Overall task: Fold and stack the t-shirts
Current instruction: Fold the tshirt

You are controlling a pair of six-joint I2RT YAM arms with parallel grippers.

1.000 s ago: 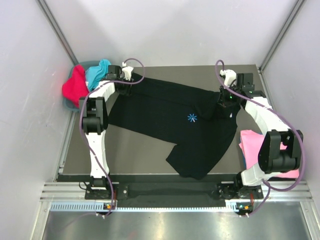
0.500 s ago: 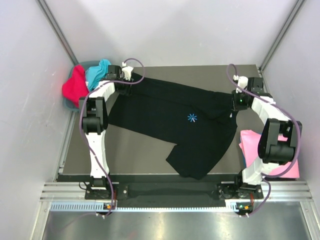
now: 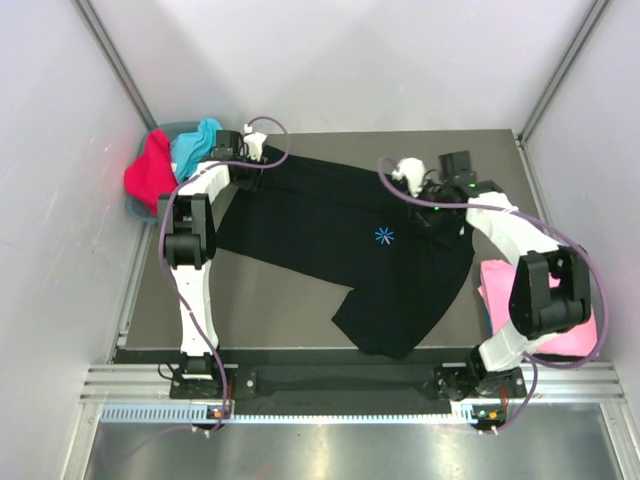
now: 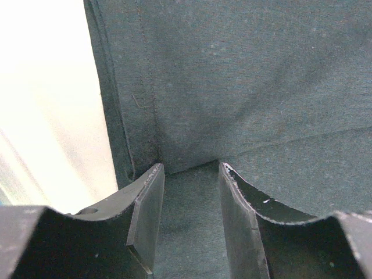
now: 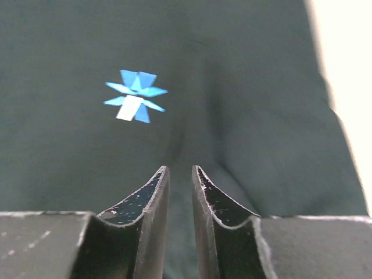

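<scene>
Over black tee [image 3: 330, 230] — L tool [image 4: 190, 168] half-open at edge, R tool [image 5: 180, 170] barely open nr logo [image 5: 135, 96]

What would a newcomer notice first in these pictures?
The big black t-shirt spread across the middle of the table, with a small light-blue star logo on it. Next, bright colours: a red shirt and a turquoise shirt heaped at the far left corner, a pink shirt at the right edge.
</scene>
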